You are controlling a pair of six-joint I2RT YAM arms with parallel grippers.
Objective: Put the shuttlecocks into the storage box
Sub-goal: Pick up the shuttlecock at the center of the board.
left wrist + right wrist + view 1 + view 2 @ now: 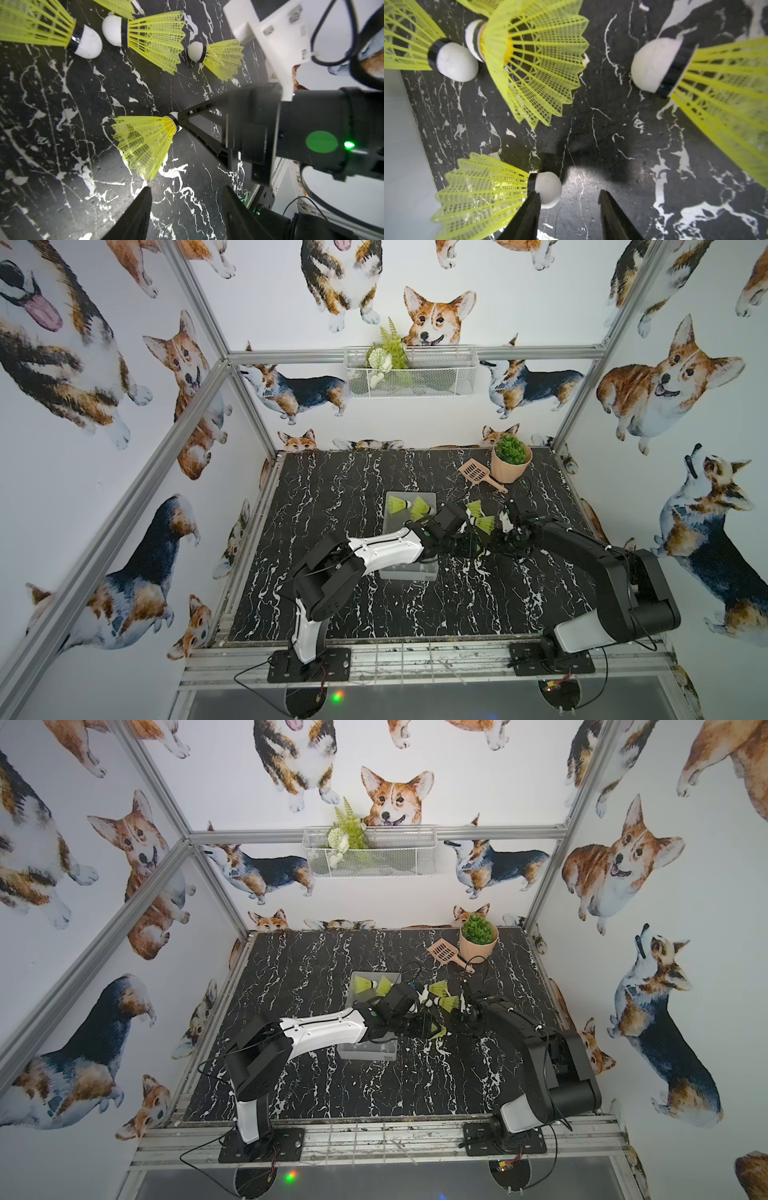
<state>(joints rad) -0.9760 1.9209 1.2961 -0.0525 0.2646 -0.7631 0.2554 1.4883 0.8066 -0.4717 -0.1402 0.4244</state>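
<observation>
top views: two shuttlecocks (397, 504) lay side by side inside the box (409, 571), up at its far end. the left arm stretched across the middle and hid what was under it.
loose ones: a cluster lay on the table (332, 605) just to the right of the box, and the left wrist view showed at least four on the dark marble. none of them was off the surface.
right gripper (569, 192): it was down low in the cluster with its fingers partly apart and nothing clamped. the white tip of one shuttlecock (483, 197) touched one finger and sat well short of the other.
left gripper (187, 188): it hovered close by, aimed at that same shuttlecock, with its fingers apart and empty.
score: two were in and the bulk of the pile was left, so this looked like the early part of the job.
next up, as a guess: the shuttlecock at the right fingers looked the likeliest pick. it needed the tip centred between the fingers before any squeeze.
watch for: both arms crowded one small patch, so a nudge could have scattered the light shuttlecocks or knocked the two grippers together.
</observation>
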